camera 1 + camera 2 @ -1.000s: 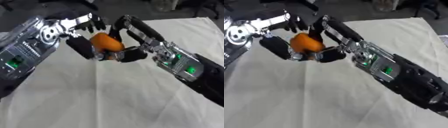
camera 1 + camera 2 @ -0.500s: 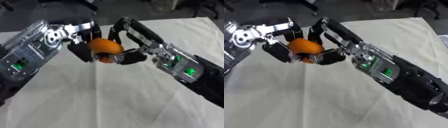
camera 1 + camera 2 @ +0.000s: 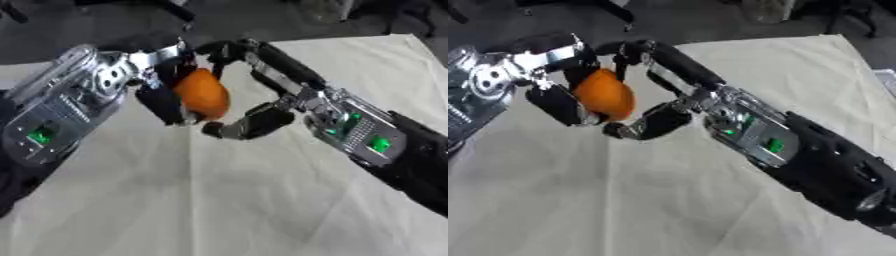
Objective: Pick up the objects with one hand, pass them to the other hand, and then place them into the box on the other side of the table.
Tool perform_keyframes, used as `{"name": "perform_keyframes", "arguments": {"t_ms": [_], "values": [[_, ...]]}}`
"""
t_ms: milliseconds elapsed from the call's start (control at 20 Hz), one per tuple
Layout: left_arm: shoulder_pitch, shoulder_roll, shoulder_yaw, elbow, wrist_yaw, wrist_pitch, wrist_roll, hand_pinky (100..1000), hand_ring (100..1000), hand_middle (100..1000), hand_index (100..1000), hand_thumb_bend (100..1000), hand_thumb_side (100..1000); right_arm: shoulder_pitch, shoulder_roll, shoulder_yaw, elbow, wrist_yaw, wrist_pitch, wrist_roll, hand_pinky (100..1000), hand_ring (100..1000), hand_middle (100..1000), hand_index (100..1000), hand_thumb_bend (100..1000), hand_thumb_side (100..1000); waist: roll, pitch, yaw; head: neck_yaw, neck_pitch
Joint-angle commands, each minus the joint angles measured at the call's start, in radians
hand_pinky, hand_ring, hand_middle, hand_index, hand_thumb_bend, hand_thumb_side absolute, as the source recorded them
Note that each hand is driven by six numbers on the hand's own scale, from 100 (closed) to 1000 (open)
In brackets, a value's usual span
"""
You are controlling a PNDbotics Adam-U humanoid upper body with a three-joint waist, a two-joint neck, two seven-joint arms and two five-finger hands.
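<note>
The white cloth-covered table (image 3: 262, 200) filled most of the frame, with both arms meeting above it in the upper middle. The right hand (image 3: 262, 107) reached in from the lower right, and the left hand (image 3: 166, 95) came in from the left edge.

Over the last 1 second the orange object (image 3: 201, 94) had shifted toward the left of the frame and now sat against the left hand, whose dark fingers curled round its left side and underside. The right hand's fingers, wrapped round the object a moment before, had drawn back: the long finger arched over the top and the thumb stood just below it, apparently apart. I judged the handover nearly complete, with the object passing from right to left and the box placement yet to come.

No box showed in either view. The right eye view showed the right forearm (image 3: 815, 160) far down toward the lower right corner, while the left eye view showed much more of the left forearm (image 3: 52, 125), cut off in the other.
</note>
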Motion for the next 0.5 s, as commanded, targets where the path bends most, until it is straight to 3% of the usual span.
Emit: {"name": "perform_keyframes", "arguments": {"t_ms": [50,500], "values": [[-0.017,0.033,0.018,-0.022,-0.025,0.006,0.020,647,390,308,389,450,100,0.000,-0.031,-0.022,-0.015,0.036,0.007,0.006,820,888,812,959,628,535,0.007,-0.008,-0.002,-0.003,-0.013],[0.020,0.163,0.066,-0.018,-0.055,0.004,0.047,648,395,313,393,502,100,0.042,-0.048,-0.035,-0.015,0.076,0.070,-0.014,835,915,851,973,591,552,0.013,-0.010,0.000,0.017,-0.007]]}}
